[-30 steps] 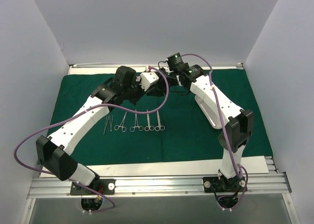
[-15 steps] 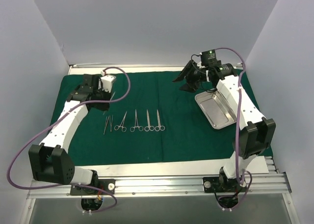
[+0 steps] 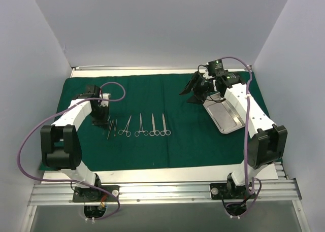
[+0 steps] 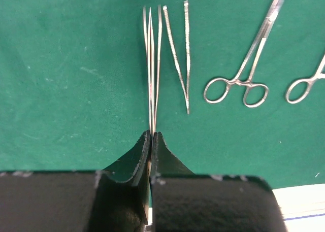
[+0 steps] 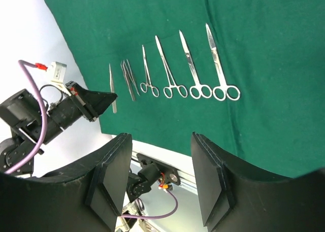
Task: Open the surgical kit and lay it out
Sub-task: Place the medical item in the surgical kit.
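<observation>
**A:** Step in hand?

**B:** Last placement, by the look. Left gripper (image 4: 151,138) pinched tight on tweezers (image 4: 151,64), low over drape (image 3: 188,140), at left end of the row, toward left edge of table (image 3: 152,173). Touching cloth or not: cannot tell.

**A:** Right side?

**B:** Right gripper (image 5: 160,138) spread wide, nothing between, raised near far end of tray (image 3: 226,115), toward far right corner of table.

**A:** Next move?

**B:** Judging only: lower till flat, parallel to other tweezers (image 4: 179,54) just beside, part the jaws, lift straight off without dragging. Tight gap there, so easy to nudge the neighbour.

**A:** Counts?

**B:** One drape, spread flat over most of table. One tray, seemingly empty, on drape by right edge. Three tweezers: one held, two lying. Four ring-handled instruments (image 5: 189,60), side by side, tips toward far edge, rings toward near edge. Seven pieces total. Forceps versus scissors: two of each.

**A:** Progress?

**B:** Nearly done, probably. Only the held piece left to release.
</observation>
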Available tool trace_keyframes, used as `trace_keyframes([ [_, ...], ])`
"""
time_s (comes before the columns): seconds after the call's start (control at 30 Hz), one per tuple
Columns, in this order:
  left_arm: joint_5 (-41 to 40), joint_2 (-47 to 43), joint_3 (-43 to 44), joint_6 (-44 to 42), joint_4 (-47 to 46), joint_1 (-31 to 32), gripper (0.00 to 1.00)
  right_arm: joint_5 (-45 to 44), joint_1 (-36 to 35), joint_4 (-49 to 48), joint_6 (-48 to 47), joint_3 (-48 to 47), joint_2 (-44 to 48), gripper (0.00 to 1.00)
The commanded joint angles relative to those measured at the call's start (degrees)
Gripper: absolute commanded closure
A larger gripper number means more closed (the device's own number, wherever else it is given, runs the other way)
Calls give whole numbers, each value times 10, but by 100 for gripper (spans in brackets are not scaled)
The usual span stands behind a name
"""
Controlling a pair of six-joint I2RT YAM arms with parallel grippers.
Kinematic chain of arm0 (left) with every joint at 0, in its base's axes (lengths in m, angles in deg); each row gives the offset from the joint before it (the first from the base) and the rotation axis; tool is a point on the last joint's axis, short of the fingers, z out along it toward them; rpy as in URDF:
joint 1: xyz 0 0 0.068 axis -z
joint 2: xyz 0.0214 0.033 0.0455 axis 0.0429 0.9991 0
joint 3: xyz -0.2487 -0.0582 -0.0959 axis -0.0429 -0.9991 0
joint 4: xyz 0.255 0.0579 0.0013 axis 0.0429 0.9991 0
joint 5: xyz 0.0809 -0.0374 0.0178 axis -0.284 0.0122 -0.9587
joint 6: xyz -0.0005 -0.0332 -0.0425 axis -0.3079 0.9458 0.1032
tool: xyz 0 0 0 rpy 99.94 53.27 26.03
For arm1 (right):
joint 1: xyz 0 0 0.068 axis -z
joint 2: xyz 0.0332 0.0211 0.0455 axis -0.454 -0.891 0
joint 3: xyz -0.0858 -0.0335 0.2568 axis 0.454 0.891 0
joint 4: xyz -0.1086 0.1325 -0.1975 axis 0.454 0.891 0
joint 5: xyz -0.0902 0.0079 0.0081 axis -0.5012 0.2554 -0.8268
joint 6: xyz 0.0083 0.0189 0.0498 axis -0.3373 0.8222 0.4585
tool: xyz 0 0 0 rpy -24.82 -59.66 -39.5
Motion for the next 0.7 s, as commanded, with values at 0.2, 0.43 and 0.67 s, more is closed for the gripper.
trace_keyframes([
  [0.2, -17, 47, 20, 26, 9, -16, 98, 14, 21, -6, -14, 18, 40, 50],
  [0.43, -17, 62, 34, 17, 5, -56, 98, 16, 22, -12, -6, 28, 39, 50],
  [0.67, 0, 96, 43, 11, 7, -59, 98, 17, 23, -14, 0, 20, 30, 50],
])
